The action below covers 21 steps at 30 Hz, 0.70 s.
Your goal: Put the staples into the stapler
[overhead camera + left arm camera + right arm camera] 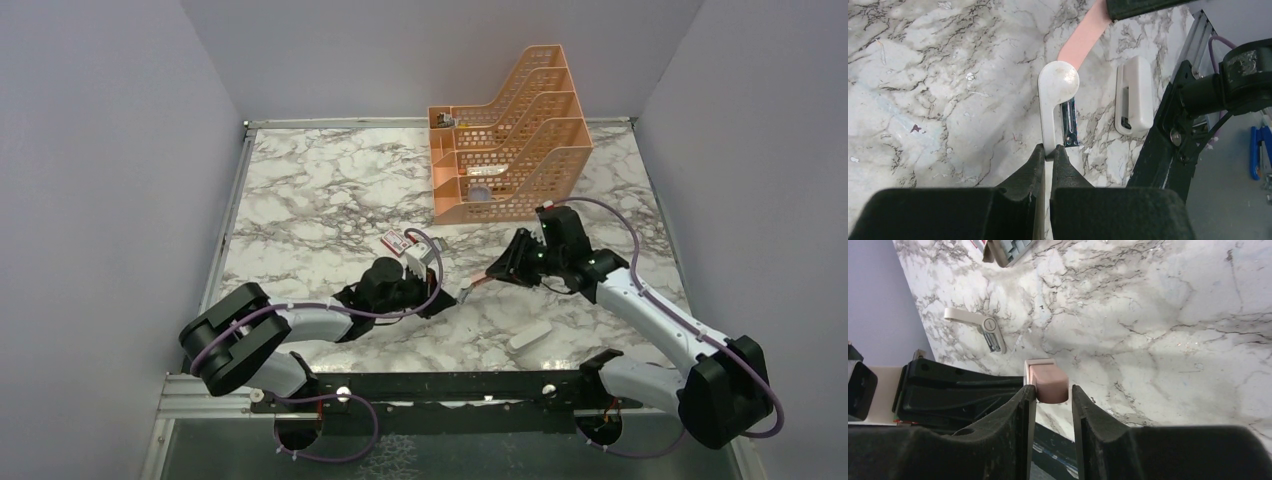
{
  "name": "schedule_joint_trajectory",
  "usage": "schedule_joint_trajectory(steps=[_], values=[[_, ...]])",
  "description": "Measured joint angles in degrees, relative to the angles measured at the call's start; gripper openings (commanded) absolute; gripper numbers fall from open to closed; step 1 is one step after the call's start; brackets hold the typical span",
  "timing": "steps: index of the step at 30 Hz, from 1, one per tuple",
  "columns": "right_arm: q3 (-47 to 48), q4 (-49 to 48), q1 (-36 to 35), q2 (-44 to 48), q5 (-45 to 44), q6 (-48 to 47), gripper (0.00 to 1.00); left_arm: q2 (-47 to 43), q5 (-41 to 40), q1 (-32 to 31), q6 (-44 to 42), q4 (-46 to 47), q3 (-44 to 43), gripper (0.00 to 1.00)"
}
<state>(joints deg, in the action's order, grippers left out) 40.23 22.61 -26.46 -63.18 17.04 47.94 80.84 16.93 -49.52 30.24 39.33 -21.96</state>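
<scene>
Black fingers of my left gripper (1053, 149) are pressed together on the white arm of the stapler (1058, 82), pinching it short of the round end. The shiny magazine rail (1069, 122) runs alongside that arm, exposed, with no staples in it that I can see. From the round end the pink cover (1083, 40) runs away toward my right gripper (1053, 388). On that side the pink end sits between the fingers, against one and with a slight gap at the other, so I can't tell if it's a real grip.

The stapler is between both arms over the marble table (300, 190); I can't tell whether it rests on the marble. A loose white piece (1134, 95) lies just beside it, untouched. The staples (1015, 245) are in their grey tray by the red box (392, 241), near my left wrist and apart from the stapler. None picked yet.

My read of the step: the stapler is being held open and loading hasn't started. Next, the left should pin the stapler with the rail facing up. The right lets go of the cover, goes to the tray and takes one thin strip in a fine pinch. It then lines the strip up with the rail channel and lays it in straight. The cover may swing shut once released.
</scene>
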Motion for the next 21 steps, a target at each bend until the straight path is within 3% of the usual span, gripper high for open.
schedule_joint_trajectory(steps=[3, 7, 11, 17, 21], values=[[0.00, -0.04, 0.33, -0.48, -0.24, -0.98, 0.45, -0.83, 0.70, 0.00, -1.36, -1.38, 0.28, 0.00], [-0.04, -0.79, 0.33, -1.33, 1.14, -1.70, 0.69, -1.11, 0.85, 0.00, -1.49, -2.25, 0.22, 0.00], [-2.34, -5.42, 0.33, -1.40, 5.27, -1.99, 0.81, -0.90, 0.85, 0.00, 0.24, -2.43, -0.81, 0.00], [-7.23, -10.29, 0.33, -1.31, 8.63, -0.61, 0.79, 0.66, 0.85, -0.11, 2.32, -2.43, -3.87, 0.00], [-7.34, -13.33, 0.33, -2.32, 8.74, 0.48, 0.70, 1.75, 0.94, -0.13, 2.97, -2.40, -4.70, 0.00]])
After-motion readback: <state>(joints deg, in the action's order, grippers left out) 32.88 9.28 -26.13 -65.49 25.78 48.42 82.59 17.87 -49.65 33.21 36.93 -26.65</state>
